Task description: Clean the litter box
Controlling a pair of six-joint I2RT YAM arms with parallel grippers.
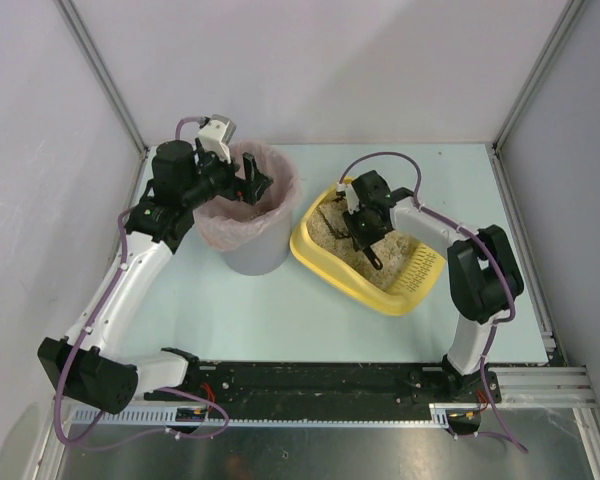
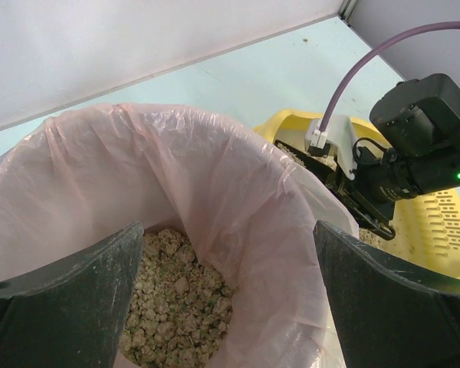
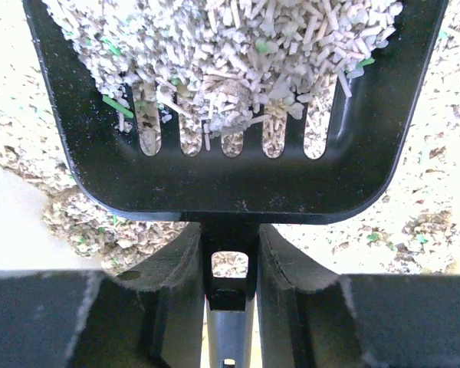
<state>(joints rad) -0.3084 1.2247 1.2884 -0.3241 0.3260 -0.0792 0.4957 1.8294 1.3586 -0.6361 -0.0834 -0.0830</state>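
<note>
Right gripper (image 3: 230, 257) pinches the loaded black scoop (image 3: 230, 180) by its handle over the litter box (image 1: 318, 262). At nine o'clock from it, left gripper (image 2: 228, 253) gapes wide above the bin (image 1: 250, 258).

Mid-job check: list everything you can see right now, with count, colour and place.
litter box: one, yellow, on the table right of centre
litter: loose bed, beige, inside the litter box
scoop: one, black, slotted, loaded with litter, over the litter box
bin: one, grey, just left of the litter box
bag liner: one, pink, lining the bin
dumped litter: one heap, beige, at the bottom of the bin
table: one, pale green, under everything
left gripper: one, black, open, above the bin's mouth
right gripper: one, black, shut on the scoop's handle
</note>
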